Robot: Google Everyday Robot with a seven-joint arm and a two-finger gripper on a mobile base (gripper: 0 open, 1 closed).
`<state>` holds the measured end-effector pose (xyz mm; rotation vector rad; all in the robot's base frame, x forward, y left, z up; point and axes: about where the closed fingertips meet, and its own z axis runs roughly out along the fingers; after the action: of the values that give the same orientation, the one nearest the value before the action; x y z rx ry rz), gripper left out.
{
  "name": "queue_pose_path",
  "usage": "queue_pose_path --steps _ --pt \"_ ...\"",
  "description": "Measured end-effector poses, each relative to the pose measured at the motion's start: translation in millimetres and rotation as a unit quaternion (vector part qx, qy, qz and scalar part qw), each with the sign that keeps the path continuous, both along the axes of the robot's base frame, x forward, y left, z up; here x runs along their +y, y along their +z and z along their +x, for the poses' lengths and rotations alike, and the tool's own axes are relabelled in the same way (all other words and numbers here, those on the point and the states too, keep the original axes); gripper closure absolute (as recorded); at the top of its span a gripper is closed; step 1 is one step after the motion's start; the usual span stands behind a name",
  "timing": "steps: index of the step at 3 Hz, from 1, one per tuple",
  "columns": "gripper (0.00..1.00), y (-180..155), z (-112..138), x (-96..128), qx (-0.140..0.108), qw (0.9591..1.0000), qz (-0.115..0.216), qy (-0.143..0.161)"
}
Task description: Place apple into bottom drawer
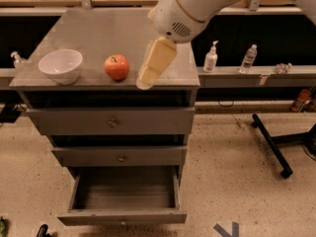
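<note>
The red-orange apple (117,66) sits on the grey cabinet top (98,28), near its front edge. My gripper (154,65) hangs just to the right of the apple, over the front of the cabinet top, with its cream-coloured fingers pointing down and left. The bottom drawer (123,195) is pulled open below and its inside shows nothing in it.
A white bowl (61,65) stands left of the apple. The two upper drawers (112,123) are shut. A shelf to the right holds a pump bottle (211,58) and a water bottle (248,59). A black stand leg (269,144) lies on the floor at right.
</note>
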<state>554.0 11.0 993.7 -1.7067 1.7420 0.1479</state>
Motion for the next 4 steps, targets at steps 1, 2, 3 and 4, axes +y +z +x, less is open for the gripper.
queue_pose_path --steps 1,2,3,4 --pt "0.00 -43.0 25.1 32.6 0.002 0.9978 0.040 -0.054" --pt "0.00 -71.9 39.5 55.6 -0.004 0.9919 0.070 -0.106" --pt "0.00 -87.9 71.0 85.9 -0.030 0.9824 0.116 -0.143" --pt "0.00 -87.6 71.5 86.5 -0.031 0.9823 0.117 -0.143"
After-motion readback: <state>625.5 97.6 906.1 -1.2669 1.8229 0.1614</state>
